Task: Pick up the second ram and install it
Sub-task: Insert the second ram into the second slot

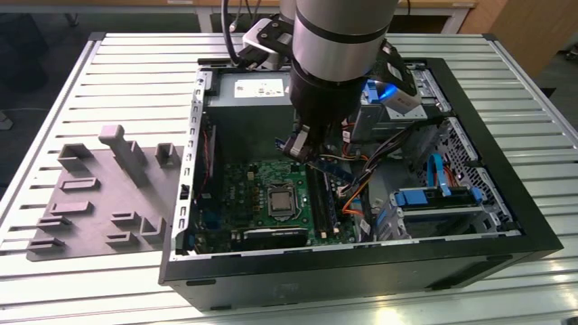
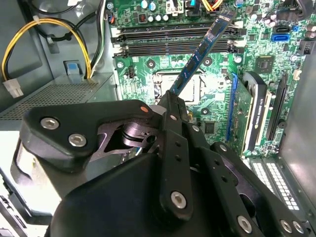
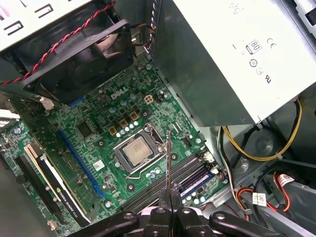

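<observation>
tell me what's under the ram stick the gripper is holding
The second ram, held by the gripper, hangs over the green motherboard: black memory slots and the processor socket. The stick covers strips of both; whether its tip touches a slot is unclear.

You had a big silver table of ribbed metal slats [image 1: 108, 68]. Behind it stood light brown wooden furniture [image 1: 528, 34]. The smooth floor [image 1: 11, 156] looked grey.

Exterior view high over case [image 1: 361, 274], both wrist views close above motherboard [image 2: 148, 64] [image 3: 98, 116] (shared)
</observation>
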Available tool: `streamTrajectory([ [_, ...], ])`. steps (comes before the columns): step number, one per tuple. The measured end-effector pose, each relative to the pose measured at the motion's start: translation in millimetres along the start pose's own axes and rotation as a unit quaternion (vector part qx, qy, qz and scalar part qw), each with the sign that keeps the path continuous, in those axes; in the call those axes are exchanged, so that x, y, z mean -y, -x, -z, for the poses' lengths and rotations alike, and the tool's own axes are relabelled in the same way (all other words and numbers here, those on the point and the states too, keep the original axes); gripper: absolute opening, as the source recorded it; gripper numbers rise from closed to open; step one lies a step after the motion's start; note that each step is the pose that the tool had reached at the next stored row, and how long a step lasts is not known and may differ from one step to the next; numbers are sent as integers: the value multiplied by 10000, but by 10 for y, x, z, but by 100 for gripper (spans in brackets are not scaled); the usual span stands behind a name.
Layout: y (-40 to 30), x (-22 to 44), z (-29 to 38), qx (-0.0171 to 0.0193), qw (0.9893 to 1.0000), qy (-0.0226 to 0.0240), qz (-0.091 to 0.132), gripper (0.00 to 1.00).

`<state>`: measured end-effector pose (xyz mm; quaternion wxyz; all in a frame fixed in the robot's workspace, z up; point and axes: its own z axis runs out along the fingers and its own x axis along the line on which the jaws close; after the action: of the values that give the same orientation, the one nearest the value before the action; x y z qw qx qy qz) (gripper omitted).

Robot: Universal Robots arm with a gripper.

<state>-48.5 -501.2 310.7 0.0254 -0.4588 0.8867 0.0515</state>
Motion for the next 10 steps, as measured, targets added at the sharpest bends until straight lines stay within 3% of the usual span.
streamTrajectory([
  [10, 1, 0, -1, 4, 9999, -15, -126, 12],
])
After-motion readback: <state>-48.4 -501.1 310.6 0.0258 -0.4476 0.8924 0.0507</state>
